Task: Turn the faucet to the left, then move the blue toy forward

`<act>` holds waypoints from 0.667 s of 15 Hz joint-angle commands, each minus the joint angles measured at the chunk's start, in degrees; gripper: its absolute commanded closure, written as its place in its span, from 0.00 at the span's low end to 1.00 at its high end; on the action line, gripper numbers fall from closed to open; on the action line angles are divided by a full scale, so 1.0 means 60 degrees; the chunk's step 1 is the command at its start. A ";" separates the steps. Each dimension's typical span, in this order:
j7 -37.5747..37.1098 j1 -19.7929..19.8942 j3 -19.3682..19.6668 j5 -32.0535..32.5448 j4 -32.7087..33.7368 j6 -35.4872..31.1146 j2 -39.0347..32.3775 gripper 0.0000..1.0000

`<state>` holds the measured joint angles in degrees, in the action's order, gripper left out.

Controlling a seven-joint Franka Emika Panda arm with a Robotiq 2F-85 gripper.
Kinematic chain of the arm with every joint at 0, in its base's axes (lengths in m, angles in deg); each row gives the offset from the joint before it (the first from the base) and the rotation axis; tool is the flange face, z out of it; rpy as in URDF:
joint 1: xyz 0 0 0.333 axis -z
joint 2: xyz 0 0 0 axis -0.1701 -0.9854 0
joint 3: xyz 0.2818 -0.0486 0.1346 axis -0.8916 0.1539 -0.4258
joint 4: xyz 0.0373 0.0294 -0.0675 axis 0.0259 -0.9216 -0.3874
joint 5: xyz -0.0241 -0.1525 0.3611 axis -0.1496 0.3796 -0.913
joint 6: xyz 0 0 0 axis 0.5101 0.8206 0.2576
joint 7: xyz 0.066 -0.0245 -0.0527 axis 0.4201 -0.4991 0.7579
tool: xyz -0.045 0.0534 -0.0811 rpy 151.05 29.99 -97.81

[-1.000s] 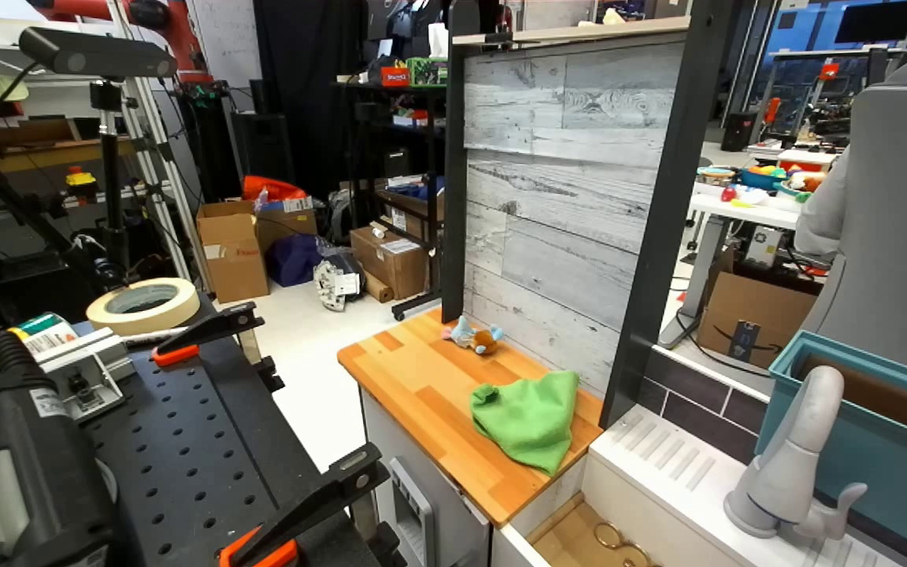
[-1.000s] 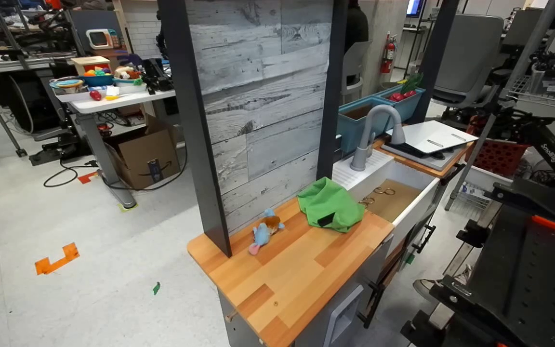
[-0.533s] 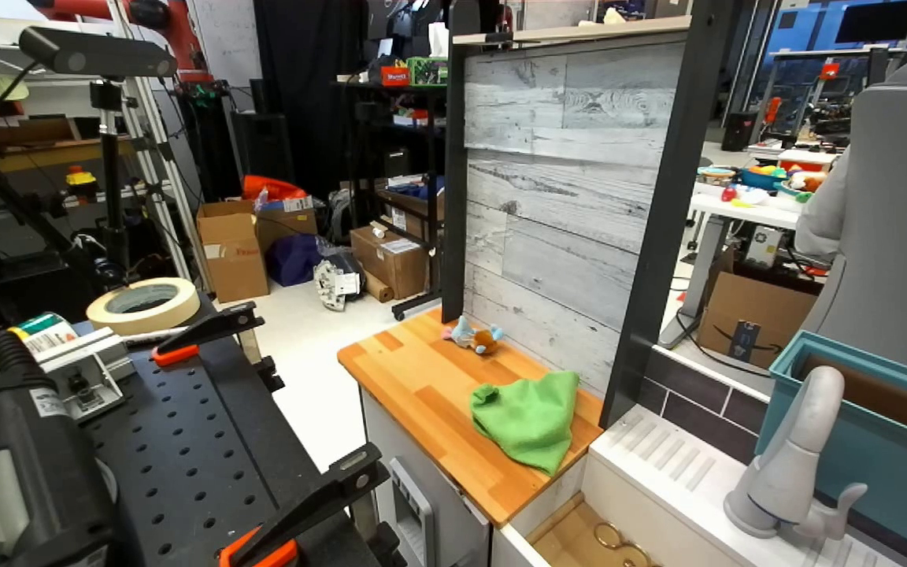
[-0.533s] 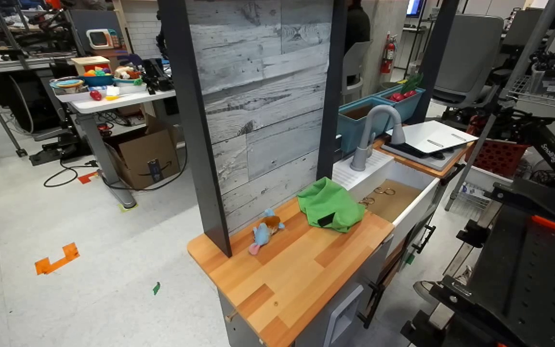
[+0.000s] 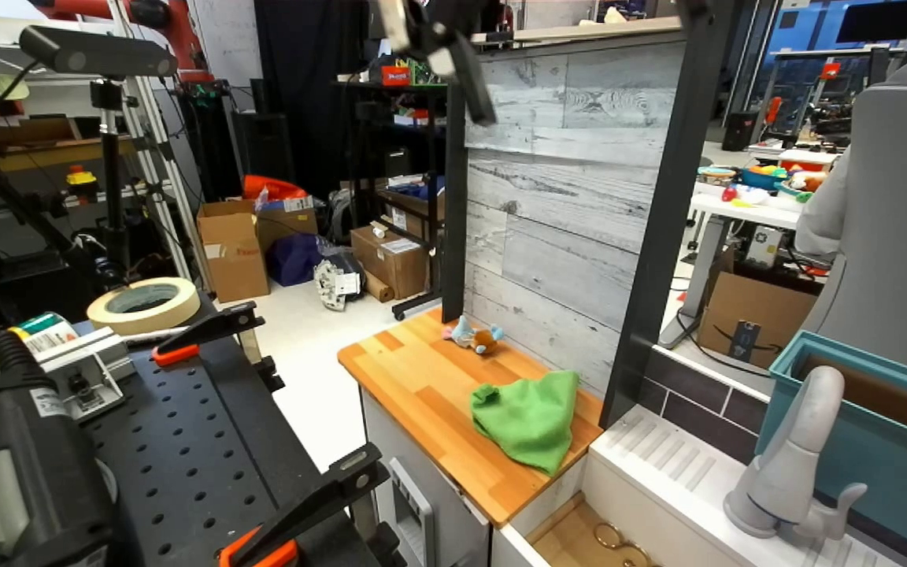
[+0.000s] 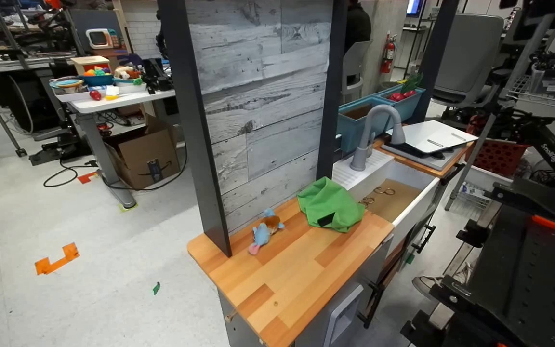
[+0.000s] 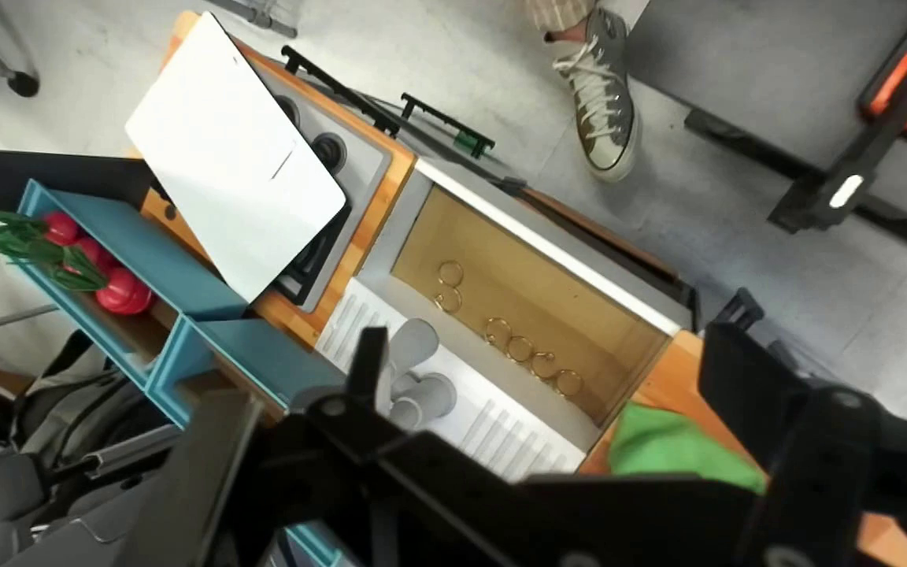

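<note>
The gripper point(image 7: 544, 350) hangs spread and empty, probably to fit around the faucet point(image 5: 790, 449), right of the counter point(image 5: 438, 394). The blue toy point(image 6: 261, 234) lies near the counter's far edge, left of the green cloth point(image 6: 330, 205), likely awaiting the second step.

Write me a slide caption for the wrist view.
Open black gripper framing a white rectangular sink holding gold wire rings, arched grey faucet at its edge, green cloth nearby.
</note>
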<state>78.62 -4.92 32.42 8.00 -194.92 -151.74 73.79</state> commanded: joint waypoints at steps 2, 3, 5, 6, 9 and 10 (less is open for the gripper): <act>0.0391 0.0715 0.0736 -0.1286 0.1605 -0.1494 -0.2266 0.00; 0.0443 0.0865 0.0796 -0.1631 0.1874 -0.1626 -0.2628 0.00; 0.0495 0.1119 0.0849 -0.2314 0.2479 -0.1836 -0.3412 0.00; 0.0461 0.1213 0.0854 -0.2514 0.2774 -0.1913 -0.3768 0.00; 0.0946 0.1509 0.0677 -0.3261 0.3531 -0.1841 -0.4723 0.00; 0.0413 0.1277 0.0852 -0.2663 0.2903 -0.1828 -0.4090 0.00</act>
<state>81.06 2.89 37.40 -7.96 -177.48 -162.84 49.09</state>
